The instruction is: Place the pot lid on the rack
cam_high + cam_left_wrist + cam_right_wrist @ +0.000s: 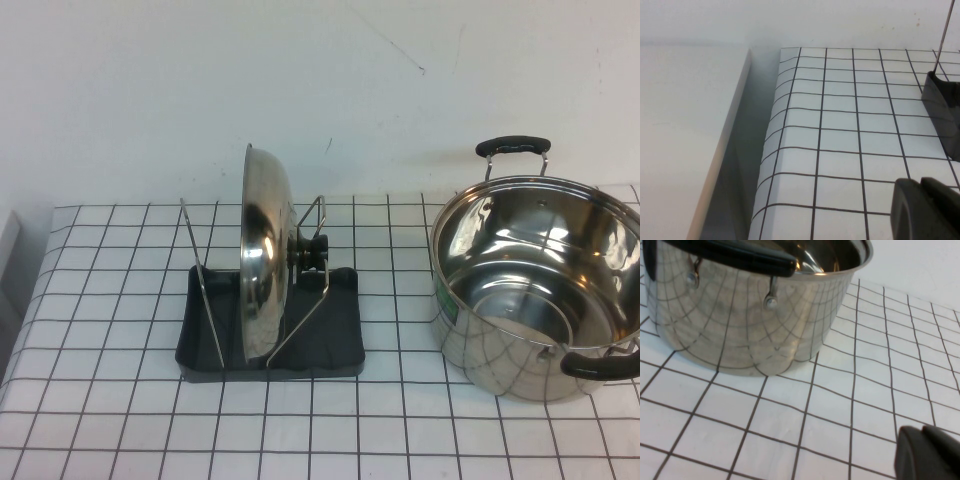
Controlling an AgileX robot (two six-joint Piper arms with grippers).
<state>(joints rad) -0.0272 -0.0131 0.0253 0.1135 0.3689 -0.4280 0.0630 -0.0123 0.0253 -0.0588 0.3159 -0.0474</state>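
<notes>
The shiny steel pot lid (264, 262) stands on edge in the rack (335, 335), leaning between the silver wire uprights, its black knob (314, 248) facing right. The rack's dark grey tray sits on the checked tablecloth left of centre. Its corner and one wire show in the left wrist view (942, 97). Neither arm appears in the high view. My left gripper (921, 186) is shut and empty, well above the cloth left of the rack. My right gripper (922, 432) is shut and empty, over the cloth beside the pot.
The deep steel pot (540, 285) with black handles stands open at the right; it fills the upper left of the right wrist view (750, 310). The table's left edge (767, 150) drops off beside a white surface (685, 140). A white wall is behind.
</notes>
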